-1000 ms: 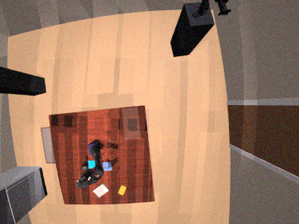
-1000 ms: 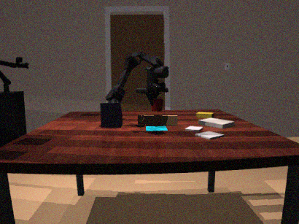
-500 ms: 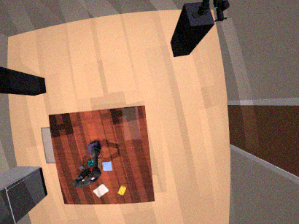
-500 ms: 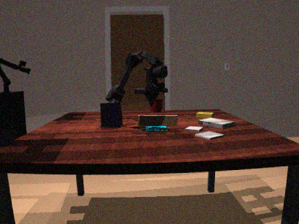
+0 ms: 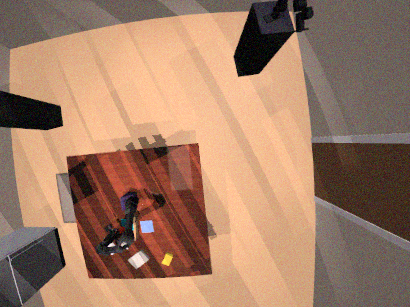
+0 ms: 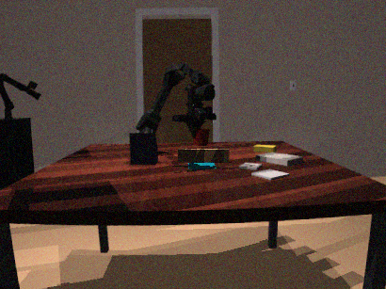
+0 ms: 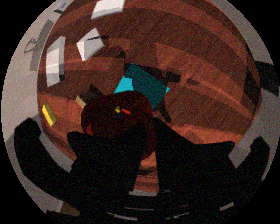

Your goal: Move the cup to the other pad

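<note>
Top view: the arm (image 5: 122,224) sits over the dark red table (image 5: 185,249), toward its 8 o'clock corner. A pale blue pad (image 5: 146,226) lies just beside the arm at its 3 o'clock; a white block (image 5: 138,259) and a yellow block (image 5: 167,259) lie nearer the 6 o'clock edge. The cup is hidden under the arm here.

Exterior view: the gripper (image 6: 200,132) hangs clenched on the red cup (image 6: 202,136), which is in the air above the table, behind a brown box (image 6: 203,155). A cyan pad (image 6: 201,166) lies in front of that box.

Wrist view: the cup (image 7: 119,122) sits between the dark fingers, small coloured marbles (image 7: 119,111) inside it, probably three or four. The cyan pad (image 7: 140,83) shows at the cup's 1 o'clock.
</note>
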Available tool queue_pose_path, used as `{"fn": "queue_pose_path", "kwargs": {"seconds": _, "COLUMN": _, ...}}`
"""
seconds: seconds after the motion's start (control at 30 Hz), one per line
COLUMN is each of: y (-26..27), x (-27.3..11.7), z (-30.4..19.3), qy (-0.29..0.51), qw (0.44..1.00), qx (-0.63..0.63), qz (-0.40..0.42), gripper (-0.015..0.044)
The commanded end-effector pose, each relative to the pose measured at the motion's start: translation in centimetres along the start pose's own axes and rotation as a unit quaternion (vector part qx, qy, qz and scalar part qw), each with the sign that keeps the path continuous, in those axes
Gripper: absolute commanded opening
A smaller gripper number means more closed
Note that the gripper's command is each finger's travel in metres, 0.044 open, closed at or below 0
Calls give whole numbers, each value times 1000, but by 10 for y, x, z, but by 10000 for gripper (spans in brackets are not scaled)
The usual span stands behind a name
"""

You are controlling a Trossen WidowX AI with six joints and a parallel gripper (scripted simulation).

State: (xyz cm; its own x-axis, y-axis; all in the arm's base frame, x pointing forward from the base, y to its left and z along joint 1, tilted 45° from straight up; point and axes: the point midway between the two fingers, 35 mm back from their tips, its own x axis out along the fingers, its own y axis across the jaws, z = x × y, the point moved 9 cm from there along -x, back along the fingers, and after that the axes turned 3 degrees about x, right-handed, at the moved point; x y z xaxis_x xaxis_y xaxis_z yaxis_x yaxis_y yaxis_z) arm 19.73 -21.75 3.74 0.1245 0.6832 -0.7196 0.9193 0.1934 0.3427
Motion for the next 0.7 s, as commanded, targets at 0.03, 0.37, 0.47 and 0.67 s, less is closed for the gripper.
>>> {"fn": "queue_pose_path", "kwargs": {"seconds": 0.03, "y": -2, "x": 1, "z": 6, "qy": -1, "qw": 1000, "qx": -2, "qz": -1, "gripper": 0}}
{"fn": "queue_pose_path", "kwargs": {"seconds": 0.37, "y": -2, "x": 14, "z": 6, "qy": -1, "qw": 1000, "qx": -3, "qz": -1, "gripper": 0}}
{"fn": "queue_pose_path", "kwargs": {"seconds": 0.47, "y": -2, "x": 19, "z": 6, "qy": -1, "qw": 1000, "qx": -3, "qz": -1, "gripper": 0}}
{"fn": "queue_pose_path", "kwargs": {"seconds": 0.67, "y": -1, "x": 29, "z": 7, "qy": -1, "qw": 1000, "qx": -3, "qz": -1, "gripper": 0}}
